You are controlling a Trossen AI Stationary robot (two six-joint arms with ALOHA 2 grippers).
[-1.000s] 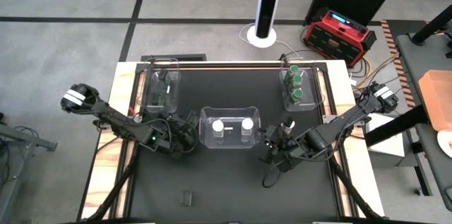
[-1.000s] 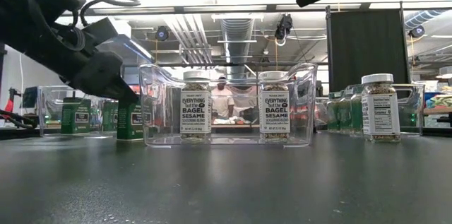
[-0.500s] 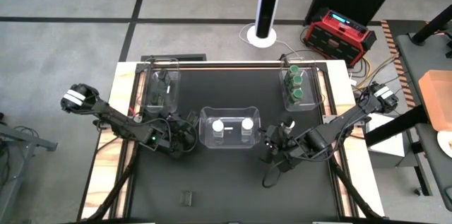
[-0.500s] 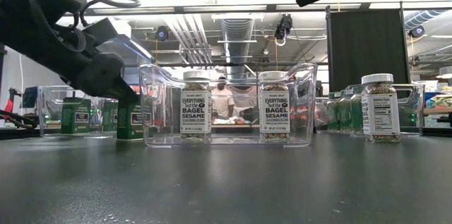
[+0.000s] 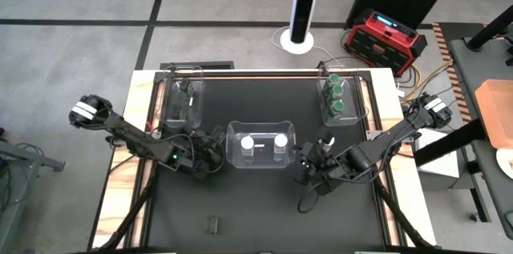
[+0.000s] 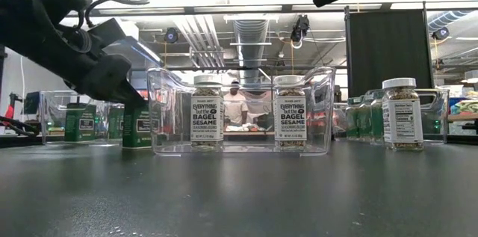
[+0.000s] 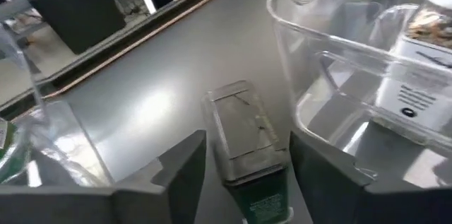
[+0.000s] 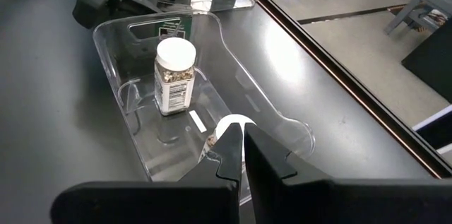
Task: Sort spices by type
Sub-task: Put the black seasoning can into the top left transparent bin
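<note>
From my station, the left tool (image 7: 240,164) has its dark fingers spread on either side of a boxy green tin (image 7: 246,150) with a flat grey lid, standing on the matte black surface (image 5: 256,206) just beside the clear plastic middle bin (image 5: 260,145); I think they aren't gripping it yet. That bin holds two round white-lidded glass jars (image 6: 206,114). The right tool (image 8: 242,155) hovers by the right end of that bin, fingers pinched together, empty; a third white-lidded jar stands off to the side.

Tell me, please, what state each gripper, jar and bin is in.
Green tin: upright, lidded, not yet gripped.
Left gripper: open, straddling it.
Right gripper: shut, empty.
Centre bin: holds two upright white-lidded jars.
Loose jar: upright, lidded, outside the bins.
</note>
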